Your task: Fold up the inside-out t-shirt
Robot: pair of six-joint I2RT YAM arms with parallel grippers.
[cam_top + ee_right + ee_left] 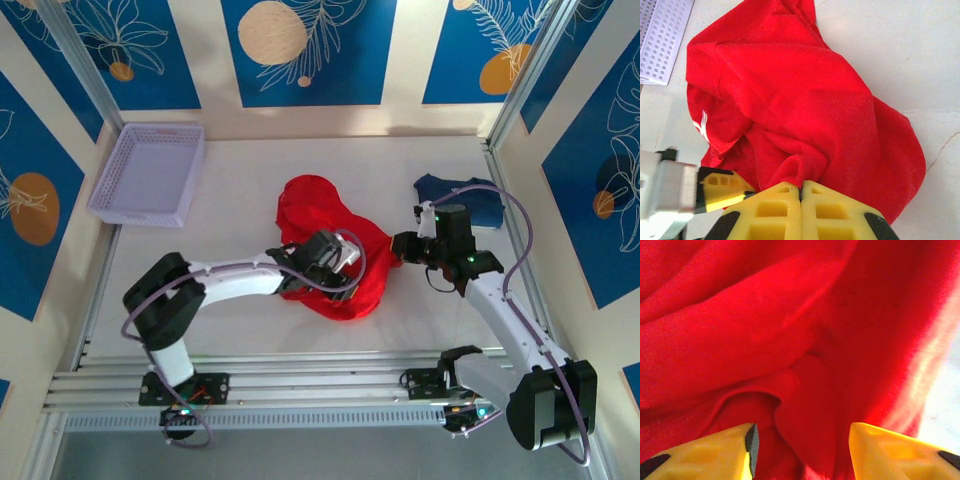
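Right gripper (801, 190) clamped on the inside-out t-shirt (790, 95) (crumpled red cloth);
left gripper (801, 437) is closing over its folds.

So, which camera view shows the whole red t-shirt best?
The top external view: the red t-shirt lies crumpled, its outline nearly complete. The right wrist view shows the right gripper shut on a fold; the left wrist view, folds within the open left gripper.

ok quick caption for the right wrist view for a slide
Right gripper shut on a fold of the crumpled bright red cloth t-shirt lying on the pale table.
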